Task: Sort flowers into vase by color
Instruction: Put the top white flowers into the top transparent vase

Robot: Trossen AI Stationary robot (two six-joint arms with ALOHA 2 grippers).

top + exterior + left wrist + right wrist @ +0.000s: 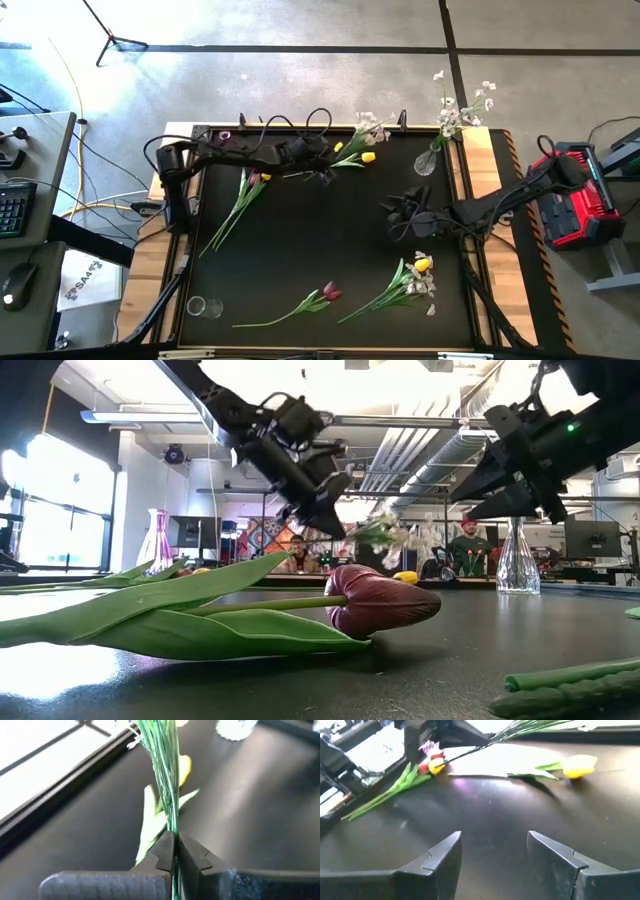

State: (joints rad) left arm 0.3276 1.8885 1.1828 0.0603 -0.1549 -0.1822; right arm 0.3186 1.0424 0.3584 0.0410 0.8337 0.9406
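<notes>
Black mat (330, 240), near edge: red tulip (329, 293) lying flat, unheld. Mid-mat: right gripper (405, 222) hovering, jaws wide, empty. Far edge: left gripper (325, 176) clamped on the stems of a pale spray (167, 780), blossoms pointing away toward the vase (426, 160), long axis running along the far edge. Left arm nearer the spray; vase further off, toward the right corner.

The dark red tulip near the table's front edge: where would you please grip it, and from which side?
Grip the red tulip mid-stem, coming straight down. It lies flat with the stem bare past its leaves; the bloom is bulky and soft. The open right pincer looks nearer.
</notes>
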